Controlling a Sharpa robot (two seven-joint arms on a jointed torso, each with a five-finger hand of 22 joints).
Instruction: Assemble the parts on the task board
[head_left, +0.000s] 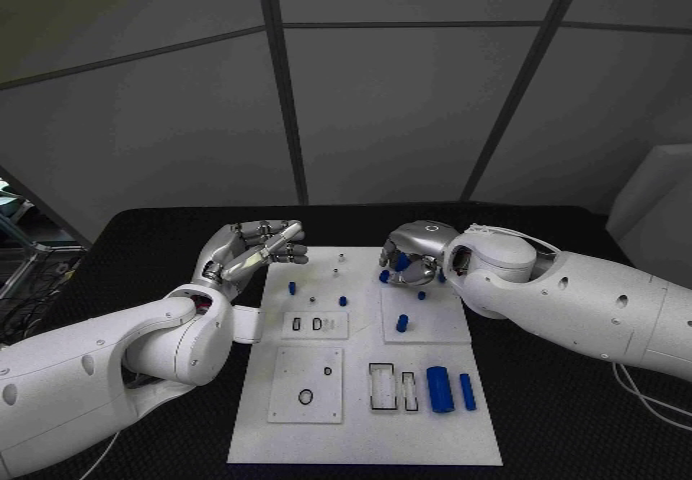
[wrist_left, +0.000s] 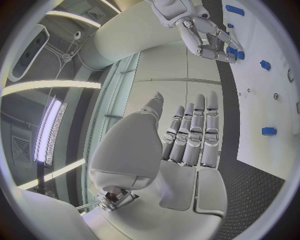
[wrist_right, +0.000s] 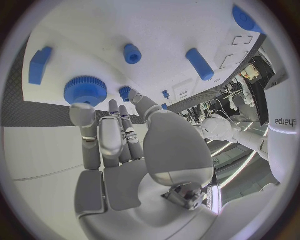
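Nearest the head camera, two blue cylinders (head_left: 440, 389) lie side by side on the near right part of the task board (head_left: 361, 430), beside a row of narrow slots. Farther up the white plate, a short blue peg (head_left: 402, 322) lies on its right half and small blue pegs (head_left: 316, 296) stand near its middle, between the two hands. A blue gear (wrist_right: 85, 89) sits on the board just beyond the fingertips (wrist_right: 82, 112) of the right hand (head_left: 414, 251), with a blue block (wrist_right: 39, 64) to one side of it and a round blue peg (wrist_right: 132, 53) and a longer blue cylinder (wrist_right: 200, 64) farther out; whether the fingertips touch the gear I cannot tell. That hand bends down over the far right of the board, fingers curled toward the thumb and gripping nothing. At the board's far left edge, the left hand (head_left: 253, 249) is raised off the black table (head_left: 173, 235), its fingers (wrist_left: 194, 131) straight, close together and released, holding nothing.
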